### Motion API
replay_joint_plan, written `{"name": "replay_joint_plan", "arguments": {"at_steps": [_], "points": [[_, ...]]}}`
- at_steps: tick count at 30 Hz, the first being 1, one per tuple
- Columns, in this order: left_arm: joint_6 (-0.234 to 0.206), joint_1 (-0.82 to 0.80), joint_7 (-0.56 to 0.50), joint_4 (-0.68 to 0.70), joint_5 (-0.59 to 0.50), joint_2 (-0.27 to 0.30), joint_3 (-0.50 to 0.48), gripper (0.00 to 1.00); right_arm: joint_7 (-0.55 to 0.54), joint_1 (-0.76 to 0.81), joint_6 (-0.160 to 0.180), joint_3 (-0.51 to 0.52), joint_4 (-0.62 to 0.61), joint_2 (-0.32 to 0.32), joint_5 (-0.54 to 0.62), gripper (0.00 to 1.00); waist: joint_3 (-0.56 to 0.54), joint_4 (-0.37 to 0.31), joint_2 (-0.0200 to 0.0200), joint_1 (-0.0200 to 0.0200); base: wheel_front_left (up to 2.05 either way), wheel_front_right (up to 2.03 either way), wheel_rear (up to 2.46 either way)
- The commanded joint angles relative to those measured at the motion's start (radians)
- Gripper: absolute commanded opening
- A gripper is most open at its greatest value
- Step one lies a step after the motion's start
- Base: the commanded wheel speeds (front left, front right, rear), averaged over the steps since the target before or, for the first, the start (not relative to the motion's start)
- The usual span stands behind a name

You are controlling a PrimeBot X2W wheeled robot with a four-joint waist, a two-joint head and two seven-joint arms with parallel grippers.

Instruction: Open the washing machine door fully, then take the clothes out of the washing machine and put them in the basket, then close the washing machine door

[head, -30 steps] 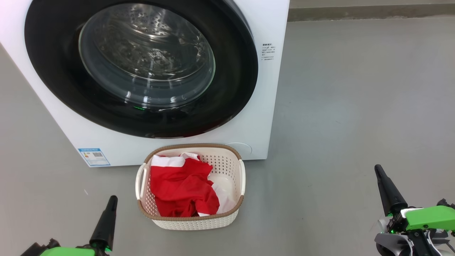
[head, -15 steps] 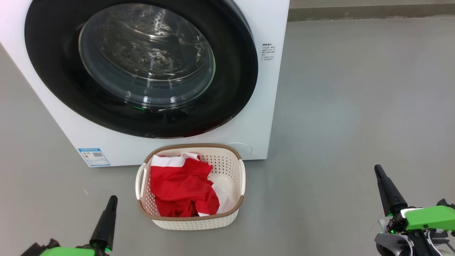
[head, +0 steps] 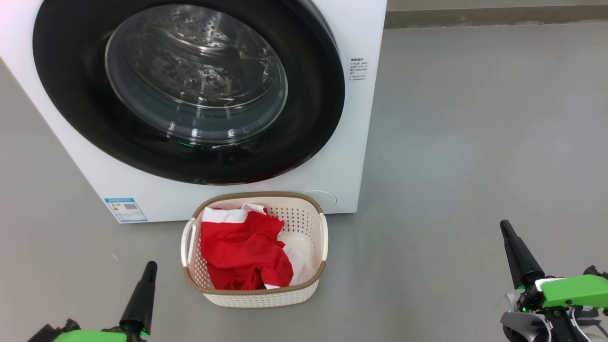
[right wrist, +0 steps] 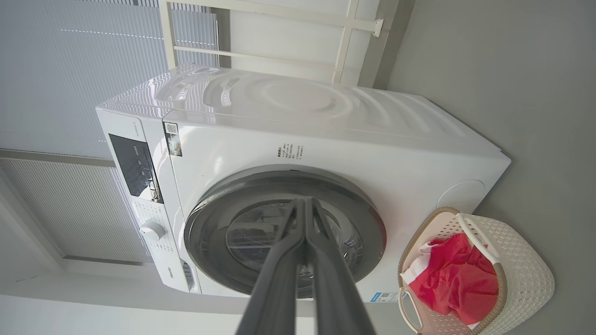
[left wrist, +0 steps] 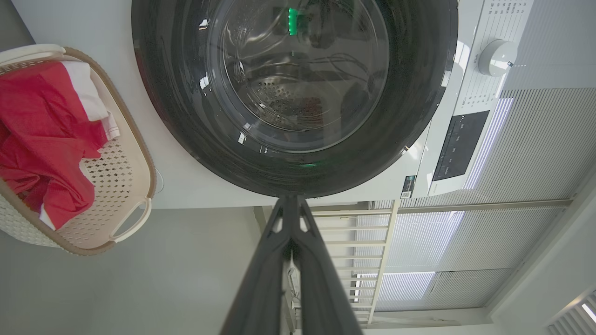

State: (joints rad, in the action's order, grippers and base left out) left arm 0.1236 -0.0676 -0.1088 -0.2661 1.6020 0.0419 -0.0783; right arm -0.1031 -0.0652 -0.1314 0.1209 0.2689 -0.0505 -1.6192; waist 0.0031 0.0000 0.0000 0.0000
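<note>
The washing machine (head: 365, 118) (right wrist: 326, 135) stands ahead with its door (head: 71, 95) (left wrist: 419, 93) (right wrist: 219, 209) shut flat against the front. Through the glass I see bare steel drum. Red and white clothes (head: 244, 251) (left wrist: 42, 135) (right wrist: 454, 279) lie piled in the cream basket (head: 313, 223) (left wrist: 135, 186) (right wrist: 521, 265) on the floor right before the machine. My left gripper (head: 150, 266) (left wrist: 289, 200) hangs low at the basket's left, shut and empty. My right gripper (head: 504, 224) (right wrist: 303, 201) sits far right of the basket, shut and empty too.
Grey floor (head: 475, 142) spreads wide to the right of the machine. A blue label (head: 125, 209) marks the machine's lower left front. The control dial (left wrist: 497, 56) and dark panel (right wrist: 135, 165) sit at the machine's top; blinds and a pale rail (left wrist: 465, 204) stand behind.
</note>
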Motion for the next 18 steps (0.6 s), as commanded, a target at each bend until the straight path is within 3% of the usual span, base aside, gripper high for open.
{"name": "replay_joint_plan", "arguments": {"at_steps": [1,18], "points": [[0.007,-0.04,-0.004,0.021,0.007,0.008,-0.035,0.0,-0.005,-0.042,0.001,-0.013,-0.024,-0.005,0.006,0.0,0.0,0.0,0.0,0.0,0.0,0.0,0.0],[0.007,-0.04,-0.004,0.021,0.007,0.008,-0.035,0.0,-0.007,-0.042,0.001,-0.012,-0.024,-0.004,0.007,0.0,0.0,0.0,0.0,0.0,0.0,0.0,0.0]]}}
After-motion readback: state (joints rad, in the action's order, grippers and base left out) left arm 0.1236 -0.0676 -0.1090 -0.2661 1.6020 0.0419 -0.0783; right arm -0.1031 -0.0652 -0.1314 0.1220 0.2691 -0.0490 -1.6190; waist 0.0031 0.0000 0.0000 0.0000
